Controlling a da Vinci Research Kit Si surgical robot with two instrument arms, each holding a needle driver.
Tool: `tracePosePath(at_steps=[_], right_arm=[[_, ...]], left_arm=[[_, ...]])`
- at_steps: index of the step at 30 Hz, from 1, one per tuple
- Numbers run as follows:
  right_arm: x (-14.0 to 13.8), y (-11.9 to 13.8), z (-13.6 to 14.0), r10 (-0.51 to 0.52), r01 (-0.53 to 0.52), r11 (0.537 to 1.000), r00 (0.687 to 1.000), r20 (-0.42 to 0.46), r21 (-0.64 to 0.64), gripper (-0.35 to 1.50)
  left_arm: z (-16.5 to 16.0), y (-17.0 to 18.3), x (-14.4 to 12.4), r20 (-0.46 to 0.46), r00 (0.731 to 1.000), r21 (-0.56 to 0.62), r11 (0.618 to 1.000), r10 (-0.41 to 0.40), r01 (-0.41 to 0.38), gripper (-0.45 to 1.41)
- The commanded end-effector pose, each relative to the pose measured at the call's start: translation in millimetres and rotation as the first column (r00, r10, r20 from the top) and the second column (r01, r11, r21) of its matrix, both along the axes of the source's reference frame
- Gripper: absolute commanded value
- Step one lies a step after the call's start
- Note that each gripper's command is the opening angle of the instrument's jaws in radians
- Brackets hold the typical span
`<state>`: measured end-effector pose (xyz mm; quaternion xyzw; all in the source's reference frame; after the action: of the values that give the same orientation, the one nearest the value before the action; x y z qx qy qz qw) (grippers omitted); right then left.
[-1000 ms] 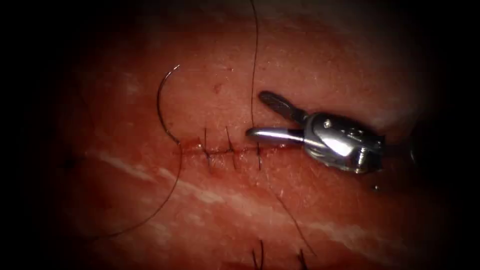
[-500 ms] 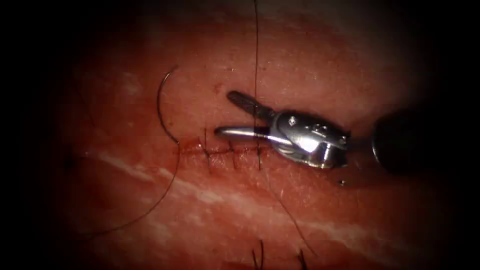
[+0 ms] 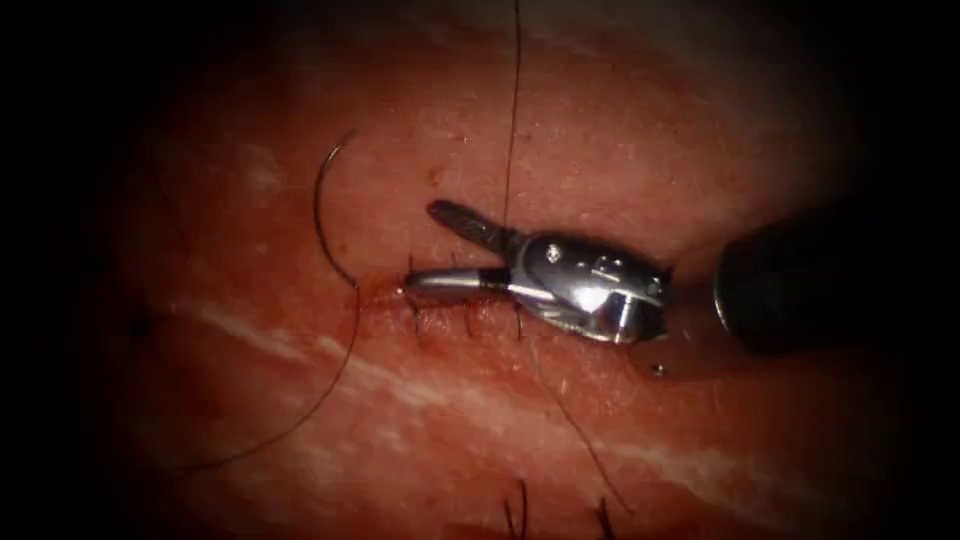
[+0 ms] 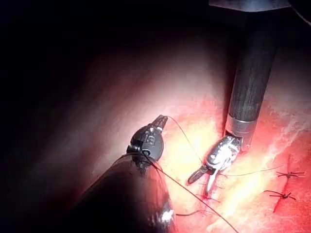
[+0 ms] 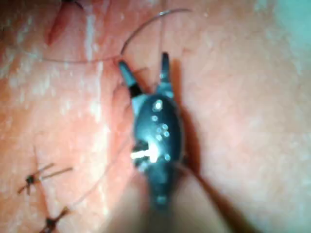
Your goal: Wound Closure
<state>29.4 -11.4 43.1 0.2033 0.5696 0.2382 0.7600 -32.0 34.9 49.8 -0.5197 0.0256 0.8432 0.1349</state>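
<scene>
The curved needle [image 3: 320, 215] lies on the tissue [image 3: 620, 130] left of the stitches, with no tool on it. Its lower end meets the left end of the cut [image 3: 385, 292]; I cannot tell whether that end is in the tissue. My right tool [image 3: 420, 247] lies over the stitched cut with its jaws wide open and holds nothing; its lower jaw reaches almost to the needle. In the left wrist view my left tool [image 4: 162, 119] is shut on the thread [image 4: 187, 141]. In the endoscope view the thread [image 3: 512, 120] rises taut from the rightmost stitch.
Three stitches [image 3: 466, 312] cross the cut under the right tool. A loose length of thread [image 3: 330, 385] curves down and left from the needle's lower end. Tied knots [image 3: 520, 512] of another row sit at the near edge, and the right tool's dark shaft [image 3: 800, 280] enters from the right.
My right tool has moved left along the cut over the stitches toward the needle, its jaws open throughout. The needle and the thread have stayed where they were.
</scene>
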Motion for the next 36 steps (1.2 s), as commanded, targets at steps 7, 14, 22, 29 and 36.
tracePosePath(at_steps=[7,14,22,29,36], right_arm=[[-0.2,-0.3,0.6,0.006,-0.006,0.998,1.000,-0.007,-0.057,-0.35],[-2.8,1.3,-0.7,0.051,-0.053,0.994,0.998,-0.023,-0.095,-0.35],[-7.9,-0.3,-3.0,0.055,-0.055,0.993,0.998,0.001,-0.101,1.26],[-19.7,-1.1,-4.4,0.199,-0.183,0.973,0.974,0.105,-0.138,1.28],[-29.5,-2.3,-4.8,0.313,-0.285,0.942,0.936,0.159,-0.177,1.31]], left_arm=[[0.3,-0.2,-0.7,0.004,1.000,-0.006,1.000,0.006,-0.006,-0.45],[0.4,-0.4,-0.9,0.004,1.000,-0.007,1.000,0.007,-0.007,-0.45],[1.2,-1.0,-2.5,0.014,1.000,-0.017,1.000,0.010,-0.010,-0.45],[5.5,-3.7,-8.3,0.024,0.998,-0.003,0.998,0.065,-0.065,-0.45],[10.9,-4.5,-10.6,0.020,1.000,0.248,0.969,-0.019,0.014,0.49]])
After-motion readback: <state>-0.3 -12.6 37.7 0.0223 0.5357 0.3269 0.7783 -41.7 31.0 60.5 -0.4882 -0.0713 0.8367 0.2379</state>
